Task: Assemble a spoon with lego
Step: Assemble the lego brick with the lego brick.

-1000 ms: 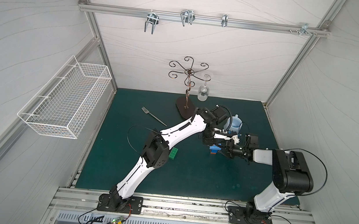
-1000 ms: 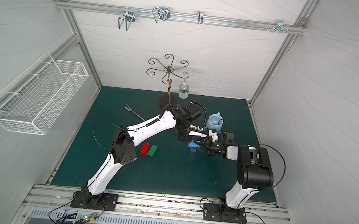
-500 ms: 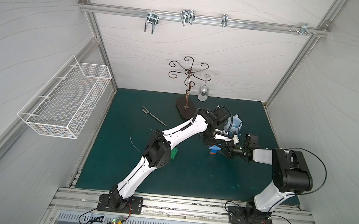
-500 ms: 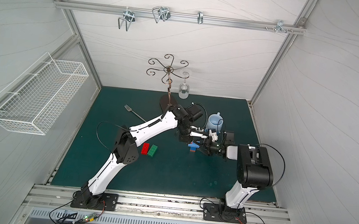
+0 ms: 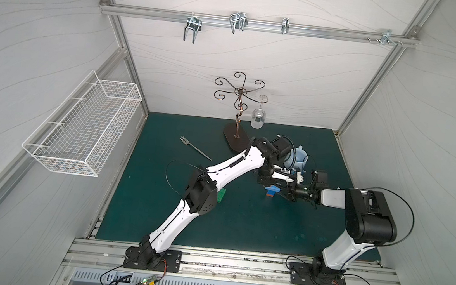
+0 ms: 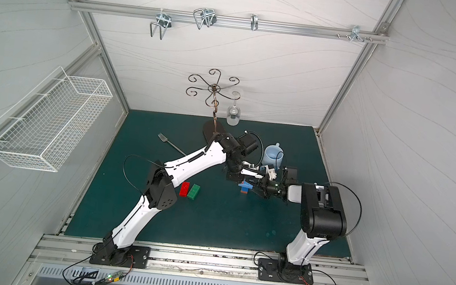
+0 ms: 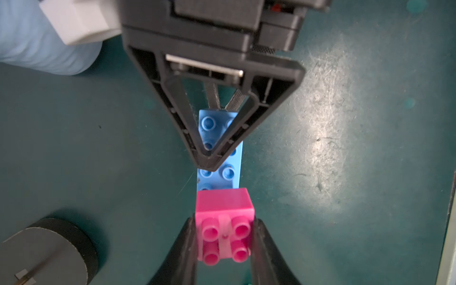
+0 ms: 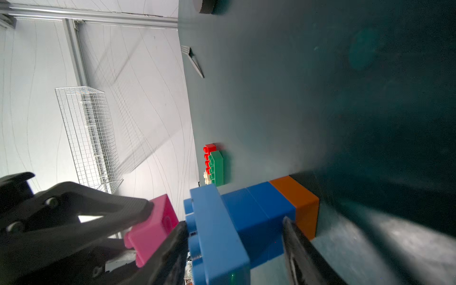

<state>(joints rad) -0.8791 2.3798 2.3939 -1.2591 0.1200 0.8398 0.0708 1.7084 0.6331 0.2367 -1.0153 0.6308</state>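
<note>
Left tool (image 7: pixel 224 220): clamped on the pink brick (image 7: pixel 224 209), one finger on each side face; the studded face is turned to the wrist camera.
Pink brick, place: held off the table (image 5: pixel 241 223), just beside one end of the light blue brick (image 7: pixel 219 172). It looks tilted in the right wrist view. Whether they touch, cannot tell.
Right tool (image 8: pixel 235 230): at the spoon (image 5: pixel 271 190), one finger over the studded top of the light blue brick, the other lower down by the blue bricks (image 8: pixel 256 212).
Spoon, place: part-built, right of the table's middle, between the two tools, near the mug (image 6: pixel 271 154).
Spoon, axis: stem upright. The orange brick (image 8: pixel 303 204) is at the foot on the table, with the blue bricks stacked above it. The light blue brick lies flat across the top, studs up, its length running along the line between the tools.
Loose lego: red brick (image 6: pixel 185 189) and green brick (image 6: pixel 193 191) lie flat side by side, well apart from the spoon, by the left arm's elbow. A white brick (image 8: pixel 206 178) sits just beside the green one.
Farther out: fork (image 5: pixel 195 148) on the table; glass rack (image 5: pixel 234 139) at the back with a wine glass (image 5: pixel 258 120) hanging from it; wire basket (image 5: pixel 82 129) on the left wall.
Change over the last second: the left arm has shifted a little to the right, and the spoon has moved slightly. The loose bricks are where they were, and both grips are as before.
</note>
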